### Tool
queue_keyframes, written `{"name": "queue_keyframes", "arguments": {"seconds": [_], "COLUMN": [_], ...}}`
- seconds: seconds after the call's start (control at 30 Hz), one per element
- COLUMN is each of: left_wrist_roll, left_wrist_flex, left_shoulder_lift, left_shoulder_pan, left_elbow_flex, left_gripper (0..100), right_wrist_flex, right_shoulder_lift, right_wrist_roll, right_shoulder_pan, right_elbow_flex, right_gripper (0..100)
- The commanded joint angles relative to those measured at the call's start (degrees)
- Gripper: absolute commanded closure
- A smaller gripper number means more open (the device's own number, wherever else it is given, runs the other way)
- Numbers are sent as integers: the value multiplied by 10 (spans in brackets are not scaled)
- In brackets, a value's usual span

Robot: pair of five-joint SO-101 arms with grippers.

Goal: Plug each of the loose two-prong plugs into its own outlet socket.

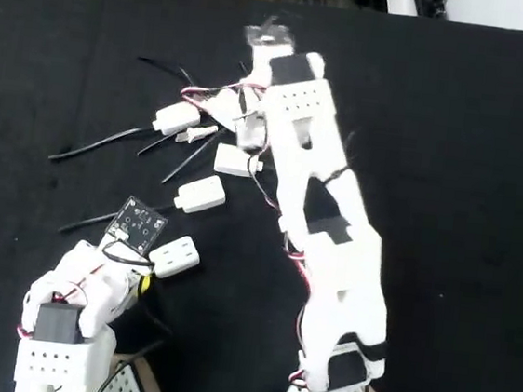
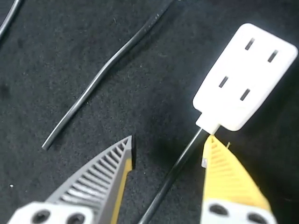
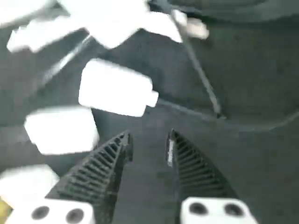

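Here, left pincer gapes astride the socket cord; right pincer hovers spread near a plug.

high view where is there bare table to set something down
Widest bare patch: the table right of the right arm, out to its edge. A smaller one in the far left corner, beyond the cords. Crowded between it and the left arm: plugs, cords, outlet socket.

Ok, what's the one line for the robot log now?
left gripper: open, astride outlet socket cord | right gripper: open, empty, near white plug
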Motion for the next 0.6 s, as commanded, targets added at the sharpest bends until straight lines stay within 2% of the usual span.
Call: {"name": "queue_keyframes", "arguments": {"seconds": [0.0, 0.13, 0.2, 0.33, 0.57], "left_wrist_roll": [3, -19, -25, -27, -29], "left_wrist_flex": [-10, -10, -9, -9, -10], "left_shoulder_lift": [-2, -2, -2, -2, -2], "left_shoulder_pan": [-1, -1, -1, -1, 0], "left_elbow_flex": [-2, -2, -1, 0, 5], "left_gripper": [762, 762, 762, 762, 762], "right_wrist_flex": [18, -53, -125, -242, -246], "right_shoulder_lift": [-63, -68, -45, 33, 165], "right_wrist_roll": [480, 635, 672, 656, 664], "right_shoulder_pan": [89, 166, 179, 152, 122], "right_elbow_flex": [-15, -26, -26, -40, -158], "right_gripper": [875, 875, 875, 871, 871]}}
